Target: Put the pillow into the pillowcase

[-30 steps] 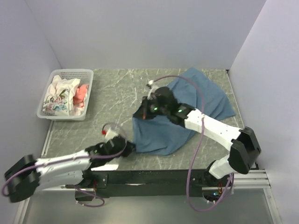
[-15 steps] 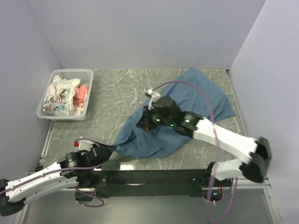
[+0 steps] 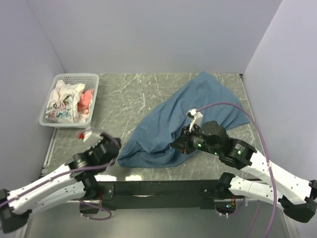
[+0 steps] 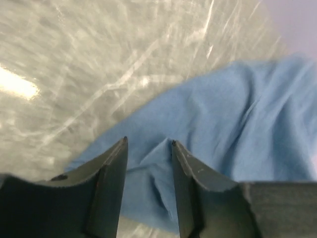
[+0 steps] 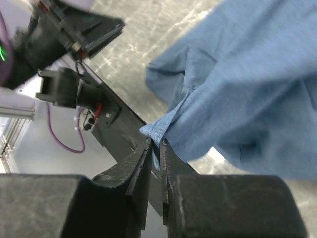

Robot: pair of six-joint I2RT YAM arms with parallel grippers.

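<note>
We are seeing no pillow, and the pillowcase [image 3: 198, 114] is lying limp, so insertion is looking undone. The right end effector [image 5: 156, 144] is pinching its hem; the left end effector [image 4: 148, 144] is hanging released.

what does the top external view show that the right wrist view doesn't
Only top external: the white basket at the table's far left, holding printed cloth and pink fabric, and the whole pillowcase lying diagonally. Only right wrist: the right claw up close, its fingers nearly together on a hem fold of the case. Both: the blue pillowcase and the marbled table.
</note>
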